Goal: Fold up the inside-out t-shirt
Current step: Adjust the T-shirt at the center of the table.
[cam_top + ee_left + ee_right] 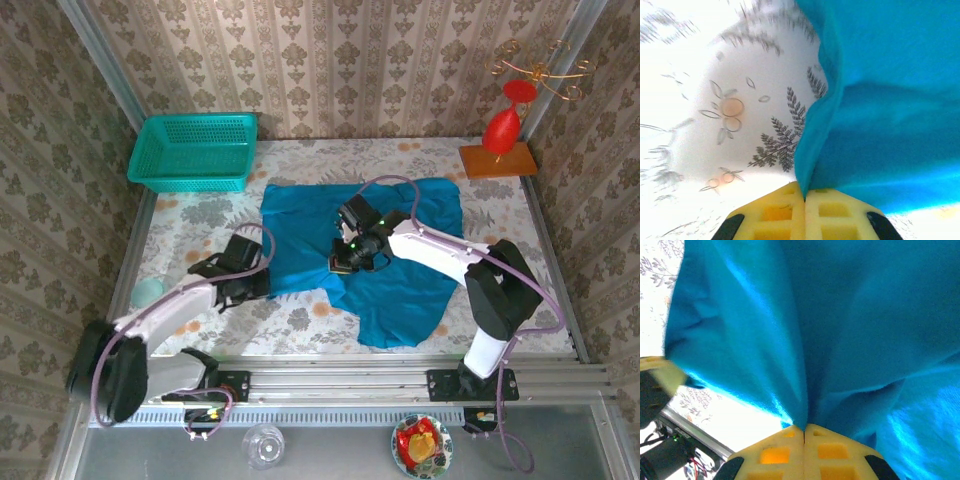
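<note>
— Location of the t-shirt (300, 230)?
— Spread on the flowered table (200, 215), centre to right.
— Grippers?
— Left gripper (804, 197): jaws pinched tight on the shirt's left edge. Right gripper (804, 429): clamped on a bunched fold near the middle.

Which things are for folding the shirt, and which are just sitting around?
For the job:
blue t-shirt
left end effector, pinching the shirt's edge
right end effector, pinching the shirt

Just lying about:
teal basket
red ornament
clear glass
red dish
</note>
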